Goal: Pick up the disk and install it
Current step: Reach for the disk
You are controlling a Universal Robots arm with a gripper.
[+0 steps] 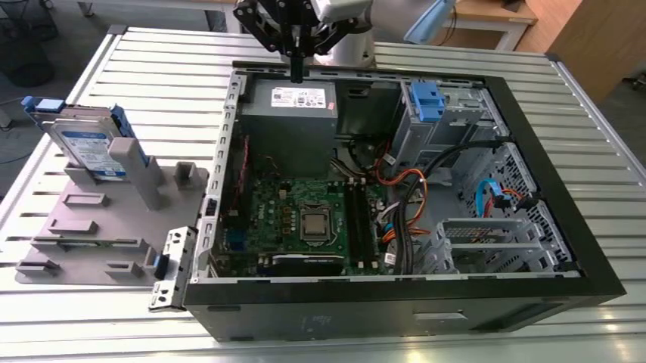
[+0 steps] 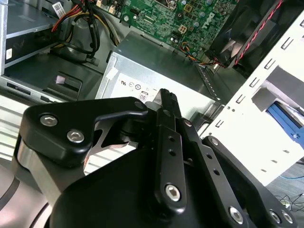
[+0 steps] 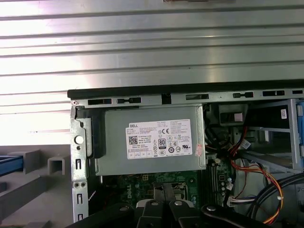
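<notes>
We judge the task barely begun: the disk [image 1: 89, 147] has not been picked up, and nothing in the pictures suggests any part of the installation is done. In the exterior view the disk stands on edge, leaning a little, on a grey fixture [image 1: 91, 227]. The fixture lies just outside the open computer case [image 1: 404, 302], against the case's wall on the exterior view's left. The silver body, white-and-blue label and blue carrier bracket are all plain to see, and nothing touches them. The gripper [image 1: 296, 76] hangs above the far rim of the case, over the grey power supply [image 1: 293, 121], well apart from the disk. Its fingers read to us as drawn together into one narrow black stalk with nothing between them, so we take the pincer as closed and empty. The second wrist view agrees, with the black linkage meeting at a single tip [image 2: 166, 95] over the labelled top of the power supply. Inside the case we see the green motherboard [image 1: 302, 212] at the middle and another blue carrier [image 1: 426, 102] seated in a bay at the far corner beside the power supply. A bare metal drive cage [image 1: 485, 242] sits toward the near corner on the exterior view's right. We cannot tell from here which bay the disk belongs in. Both the lift and the fitting remain undone.
</notes>
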